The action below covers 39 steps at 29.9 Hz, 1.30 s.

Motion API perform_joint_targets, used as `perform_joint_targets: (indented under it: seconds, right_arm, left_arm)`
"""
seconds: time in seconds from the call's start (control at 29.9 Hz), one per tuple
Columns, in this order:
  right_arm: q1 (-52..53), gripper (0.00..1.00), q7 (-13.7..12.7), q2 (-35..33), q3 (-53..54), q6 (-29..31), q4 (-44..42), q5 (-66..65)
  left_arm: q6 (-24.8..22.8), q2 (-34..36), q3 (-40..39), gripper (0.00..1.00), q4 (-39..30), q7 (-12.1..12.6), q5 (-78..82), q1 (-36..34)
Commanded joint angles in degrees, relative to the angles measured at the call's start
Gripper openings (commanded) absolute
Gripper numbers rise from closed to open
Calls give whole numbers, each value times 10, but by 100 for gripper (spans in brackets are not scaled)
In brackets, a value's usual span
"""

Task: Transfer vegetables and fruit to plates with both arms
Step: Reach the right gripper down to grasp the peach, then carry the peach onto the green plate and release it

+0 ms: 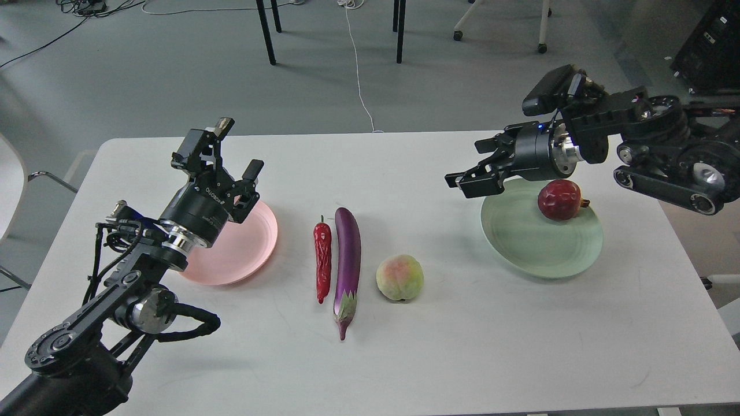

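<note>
White table (520, 346) holds two plates, one pomegranate (559, 200), peach (399, 277), chili (322, 260), eggplant (346, 263); both grippers gape empty.

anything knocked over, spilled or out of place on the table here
Nothing stands out. The pomegranate sits in the green plate; the chili pepper, eggplant and peach lie on the table, intact. The pink plate is empty.

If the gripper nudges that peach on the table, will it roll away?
Probably: the peach looks round and lies free on the flat white table. Its skin looks matte, so likely not slippery. Nothing touches it to stop a roll.
</note>
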Motion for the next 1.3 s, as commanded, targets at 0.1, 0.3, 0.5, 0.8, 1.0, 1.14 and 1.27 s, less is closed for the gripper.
perform_joint_targets:
  seconds: [0.1, 0.3, 0.5, 0.8, 1.0, 1.14, 1.27]
  right_arm:
    - [2, 97, 0, 59, -20, 40, 37, 3]
    - [1, 97, 0, 130, -64, 42, 31, 7]
    - [-1, 97, 0, 170, -84, 43, 17, 7]
    - [-12, 96, 0, 211, -98, 40, -34, 7]
    - [-24, 95, 0, 227, -99, 40, -41, 7]
    - [-33, 92, 0, 239, -103, 37, -57, 7]
    - [-35, 72, 0, 248, -107, 36, -63, 7]
  left_arm:
    - [1, 0, 0, 98, 0, 0, 0, 1]
    - [1, 1, 0, 98, 0, 0, 1, 1]
    - [1, 3, 0, 98, 0, 0, 1, 1]
    - [0, 3, 0, 98, 0, 0, 0, 1]
    - [0, 3, 0, 98, -1, 0, 1, 1]
    - [1, 3, 0, 98, -1, 0, 1, 3]
    - [1, 3, 0, 98, -2, 0, 0, 7]
